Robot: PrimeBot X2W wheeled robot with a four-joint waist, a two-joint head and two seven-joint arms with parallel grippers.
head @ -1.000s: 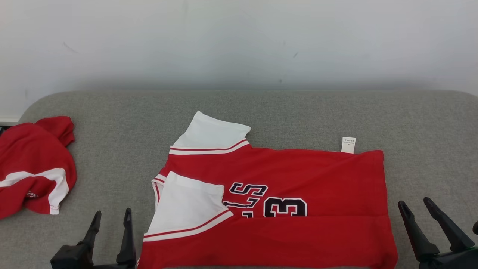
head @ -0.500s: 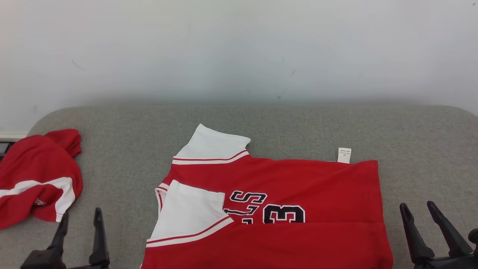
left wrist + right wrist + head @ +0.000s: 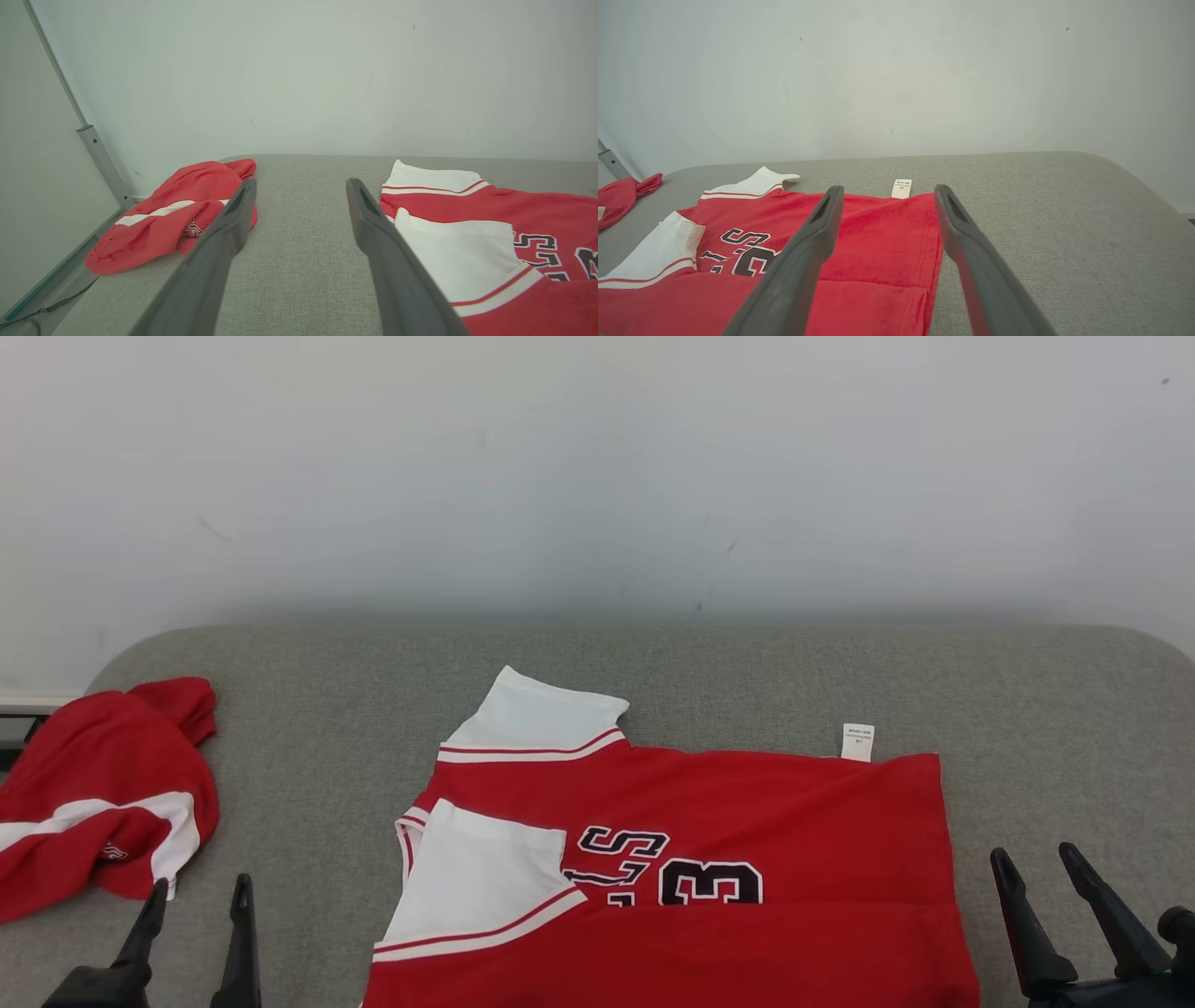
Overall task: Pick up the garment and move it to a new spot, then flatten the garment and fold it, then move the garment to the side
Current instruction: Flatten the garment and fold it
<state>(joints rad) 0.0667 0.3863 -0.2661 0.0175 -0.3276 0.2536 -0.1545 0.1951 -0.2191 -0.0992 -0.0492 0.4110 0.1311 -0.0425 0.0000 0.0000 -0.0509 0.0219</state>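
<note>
The garment (image 3: 775,803) is a red jersey with white sleeves and dark lettering, lying flat on the grey padded table (image 3: 317,709). Its near edge is folded up over the number and one white sleeve (image 3: 476,868) lies folded onto the chest. A white label (image 3: 858,742) pokes out at the far edge. My left gripper (image 3: 201,887) stands open left of the jersey, holding nothing. My right gripper (image 3: 1033,854) is open just right of the jersey's hem. In the left wrist view the left gripper (image 3: 301,184) points at bare table beside the garment (image 3: 514,210). In the right wrist view the right gripper (image 3: 888,191) frames the garment's (image 3: 878,233) hem corner.
A second red-and-white garment (image 3: 93,803) lies crumpled at the table's left end, also in the left wrist view (image 3: 182,214). A white wall (image 3: 597,476) rises right behind the table. A metal post (image 3: 100,163) stands by the left edge. The table's far corners are rounded.
The whole picture has shifted downward, so the camera has tilted. My left gripper has moved left, away from the jersey's sleeve. The right gripper has hardly moved. The jersey lies as before.
</note>
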